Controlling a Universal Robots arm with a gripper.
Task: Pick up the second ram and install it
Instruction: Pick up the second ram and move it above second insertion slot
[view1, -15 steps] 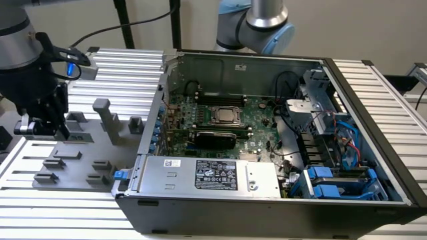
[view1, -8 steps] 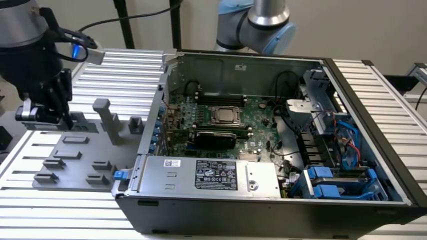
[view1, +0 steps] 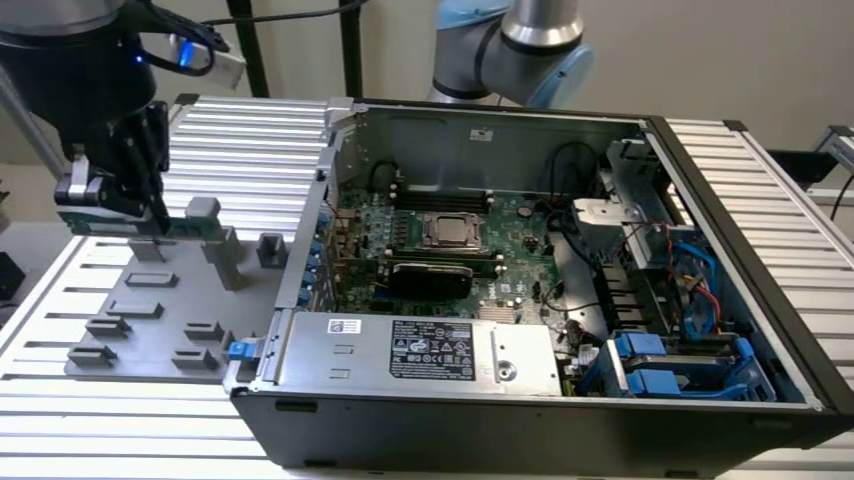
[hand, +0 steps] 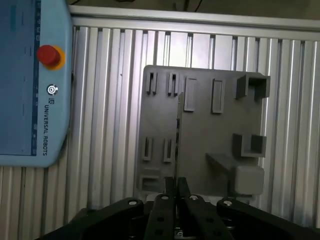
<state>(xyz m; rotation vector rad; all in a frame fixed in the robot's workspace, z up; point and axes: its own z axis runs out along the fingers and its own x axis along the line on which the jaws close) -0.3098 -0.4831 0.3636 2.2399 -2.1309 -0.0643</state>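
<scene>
My gripper (view1: 130, 212) hangs above the grey holder plate (view1: 147, 310) at the exterior view's left, shut on the second ram (view1: 187, 231), a thin green stick held level just above the plate's blocks. In the wrist view the ram (hand: 177, 135) shows edge-on as a thin dark line running out from between my closed fingertips, with the gripper (hand: 175, 186) over the holder plate (hand: 205, 140). The open computer case (view1: 747, 260) lies at the exterior view's right, and its green motherboard (view1: 514, 235) is exposed inside.
Grey upright blocks (view1: 214, 245) stand on the holder plate close under the ram. A teach pendant (hand: 30, 75) with a red button lies on the ribbed aluminium table (hand: 110, 100) beside the plate. Another robot arm (view1: 514, 45) stands behind the case.
</scene>
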